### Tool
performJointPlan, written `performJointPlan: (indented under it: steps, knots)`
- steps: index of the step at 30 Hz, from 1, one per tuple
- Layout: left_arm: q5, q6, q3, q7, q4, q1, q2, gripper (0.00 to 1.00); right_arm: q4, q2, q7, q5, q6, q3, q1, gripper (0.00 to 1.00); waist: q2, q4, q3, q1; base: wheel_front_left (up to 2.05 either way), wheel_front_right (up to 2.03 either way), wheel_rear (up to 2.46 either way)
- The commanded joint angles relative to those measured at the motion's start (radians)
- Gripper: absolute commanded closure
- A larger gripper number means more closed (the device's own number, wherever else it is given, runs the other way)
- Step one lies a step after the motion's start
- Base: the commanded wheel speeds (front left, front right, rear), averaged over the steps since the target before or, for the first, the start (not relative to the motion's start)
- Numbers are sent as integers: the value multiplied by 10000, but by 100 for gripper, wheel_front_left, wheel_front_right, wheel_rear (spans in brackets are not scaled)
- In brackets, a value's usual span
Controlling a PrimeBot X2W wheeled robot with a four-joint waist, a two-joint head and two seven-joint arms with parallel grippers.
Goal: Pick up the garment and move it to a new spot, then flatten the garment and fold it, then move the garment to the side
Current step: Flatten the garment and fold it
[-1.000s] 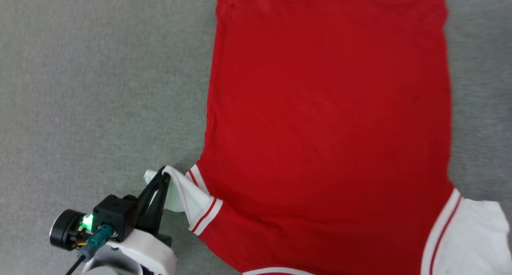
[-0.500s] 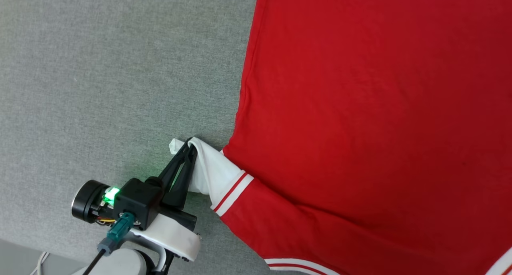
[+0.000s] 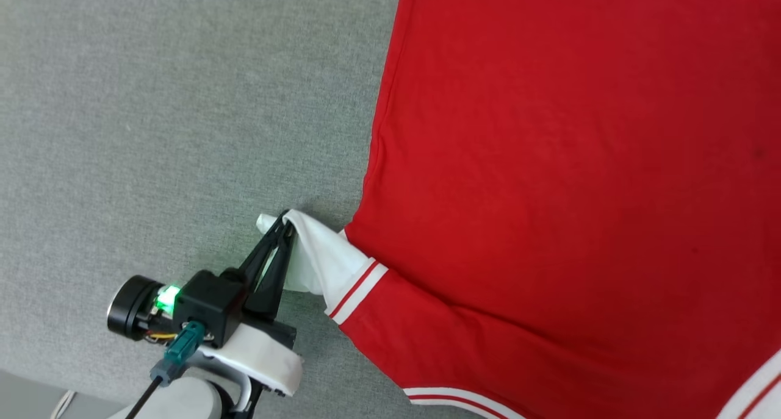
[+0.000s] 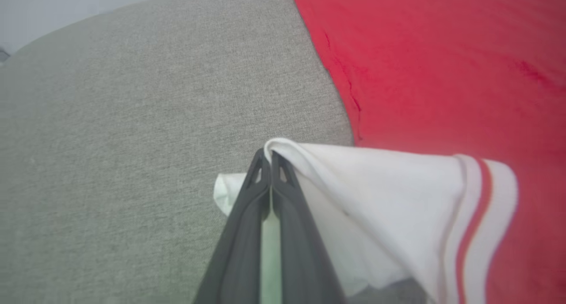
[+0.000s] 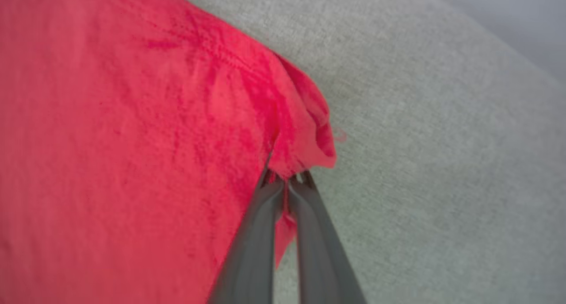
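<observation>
Garment (image 3: 549, 193) lies spread flat on grey tabletop (image 3: 152, 132), red body filling right of head view. Your left claw (image 3: 285, 219) pinched tight on white sleeve (image 3: 317, 254), sleeve tented up just beside red side edge. Your right claw (image 5: 287, 180) clamped on bunched red corner of garment, tabletop alongside.

The garment (image 3: 549, 193) lay spread on the desk (image 3: 152, 132), on the right of the head view, with bare desk to its left. Its near sleeve (image 3: 317, 260) stuck out leftward, its tip pinched between the fingers of the left gripper (image 3: 284, 219). In the right wrist view, the right gripper (image 5: 287, 178) pinched a bunched corner at the garment's edge, with desk to the right.
</observation>
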Motion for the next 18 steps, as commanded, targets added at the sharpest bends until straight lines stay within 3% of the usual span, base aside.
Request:
performJointPlan:
  steps: [1,7,12,13,18]
  knots:
    - [-1,39,49,-44,44,148,50,100,-188,-48,-106,62,0,61,111,100,0,-213,-418,-1,0,0,0]
    - [-98,147,145,-54,-24,627,317,100,-1885,-1068,-421,787,-2,967,1021,100,0,-691,-1528,-1,0,0,0]
    - [-271,362,202,-53,-241,1120,619,100,-3576,-2398,-945,1612,-3,1326,2481,100,0,-1104,-2347,-1,0,0,0]
    - [-415,472,240,-55,-341,1417,751,100,-4374,-3259,-1437,2064,-3,1267,3666,100,0,-1343,-2707,-1,0,0,0]
    - [-567,542,227,-56,-442,1759,867,100,-4775,-4392,-2355,2557,-2,1076,6180,100,0,-1642,-3068,-1,0,0,0]
